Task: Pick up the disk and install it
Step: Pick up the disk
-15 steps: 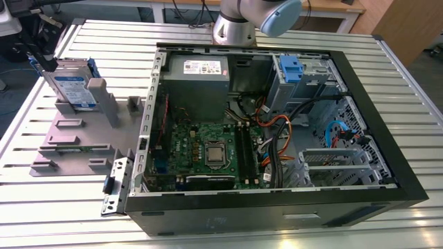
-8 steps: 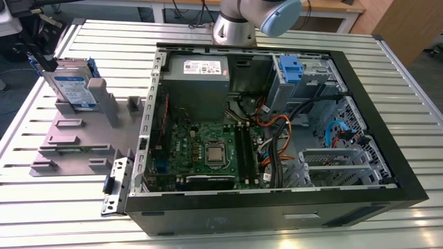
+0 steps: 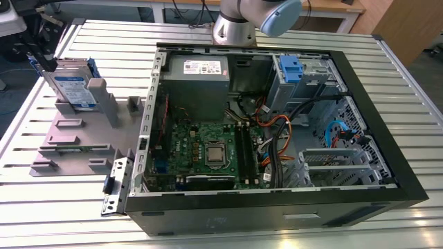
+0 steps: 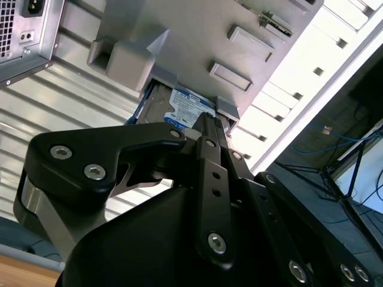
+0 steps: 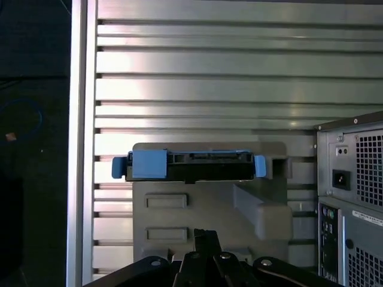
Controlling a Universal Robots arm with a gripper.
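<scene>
- At the exterior view's far left, the disk stands upright in a holder on a grey fixture plate. The black gripper hangs at its upper edge.
- A grey post rises just beside the disk, on the exterior view's right of it. The plate lies on a slatted metal table.
- Further to the right lies the open computer case, well apart from the disk. This view looks into it: a grey power-supply box at the far end, a blue caddy, a green motherboard and loose cables. The arm's base stands beyond the case.
- From the second wrist view, the gripper has its fingers drawn together with nothing between them. They point at the disk, whose blue-and-white label shows past the tips. The plate lies beyond.
- From the first wrist view, the disk shows edge-on, with a blue rail at each end. The gripper is apart from it, again closed and empty. The post stands between the disk and the case's rear wall.
</scene>
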